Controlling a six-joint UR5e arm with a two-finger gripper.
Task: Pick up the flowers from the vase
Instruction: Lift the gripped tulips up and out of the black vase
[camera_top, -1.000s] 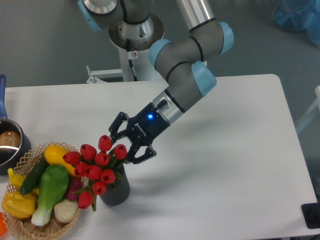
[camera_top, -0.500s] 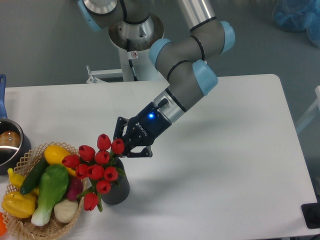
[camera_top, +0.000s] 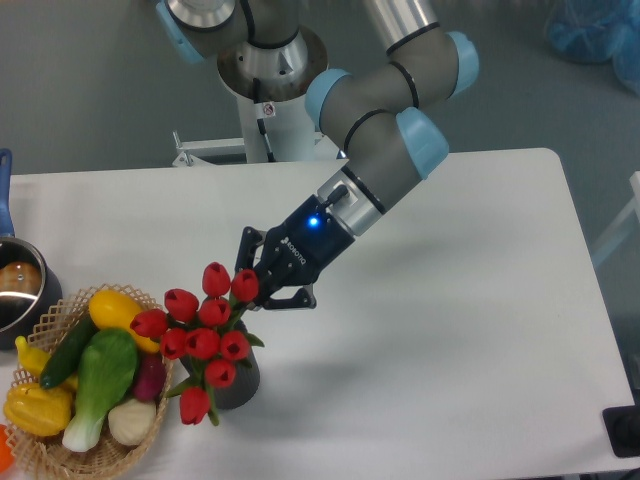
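Tool (camera_top: 258, 288): black two-finger unit, blue light lit on its body, reaching down and left from the grey-and-blue arm. I read its fingers as drawn together on the flowers (camera_top: 205, 335) at the upper right edge of the bunch, beside the topmost buds; the exact contact is hidden behind the blooms.

Change logged: a second ago the fingers stood spread around the top of the bunch; half a second ago they had closed in; now tool and bunch both sit higher and a little further right. The lowest bud hangs below the rim of the vase (camera_top: 238, 375) on its left side, and more stem shows. I judge the grasp made and the lift begun, with the stems not yet free of the vase.

Flowers: about nine glossy red tulip buds, closed, on green stems with a few green leaves; smooth, artificial-looking. The bunch spreads wider than the vase and leans left over it.

Vase: short dark grey cylinder, upright on the white bench (camera_top: 450, 300), directly beneath the flowers.

Left of the vase: wicker basket (camera_top: 50, 450) of yellow and green produce, just beside it. Further left of the vase, at the bench's edge: metal pot (camera_top: 18, 285) with blue handle.
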